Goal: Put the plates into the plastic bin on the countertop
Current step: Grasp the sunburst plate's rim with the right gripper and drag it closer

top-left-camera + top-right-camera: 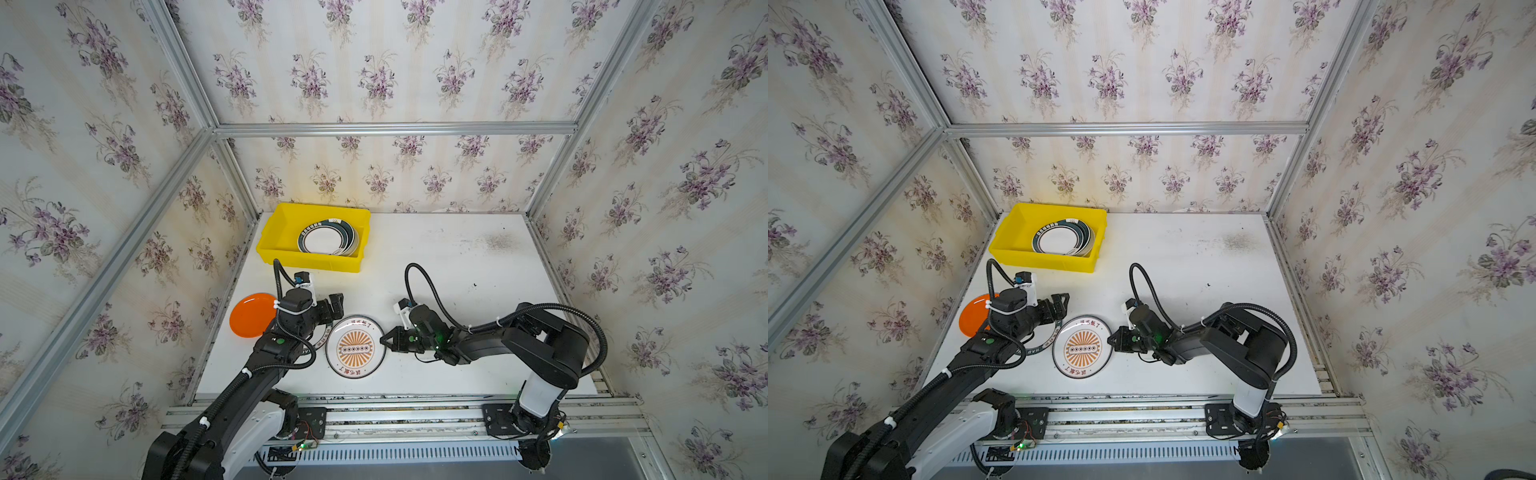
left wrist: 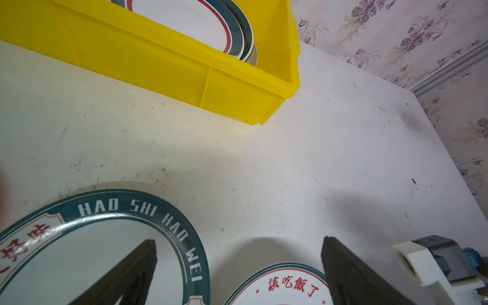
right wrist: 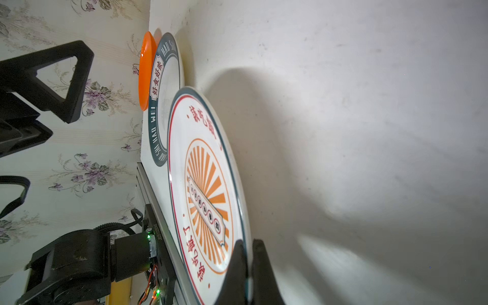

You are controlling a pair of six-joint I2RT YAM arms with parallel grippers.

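In both top views your right gripper [image 1: 383,339] is clamped on the right-hand edge of the sunburst plate [image 1: 356,347]. The plate lies on the worktop [image 1: 457,257] in the lower centre of the frame. The bite looks shallow, so I judge the plate could swing or slip out as you lift. The plastic bin [image 1: 270,249] sits at the upper left of the worktop with stacked plates [image 1: 328,243] filling its right half. A tilted plate could catch the bin's near wall or land askew on that stack. Your left gripper [image 1: 337,305] hangs with its jaws apart and empty between the sunburst plate and the bin, so a straight carry risks a knock.

In the left wrist view the fingers stand wide apart above the worktop. The green-lettered plate [image 2: 105,211] lies at the lower left and the sunburst plate's rim shows at the bottom centre. Neither is gripped.

In the right wrist view the two fingers meet on the sunburst plate's rim at the bottom centre, holding only its outermost lip. The green-lettered plate lies just beyond it, and you cannot tell whether they touch. If they do, a dragged lift could shove it toward the orange plate [image 3: 145,71].
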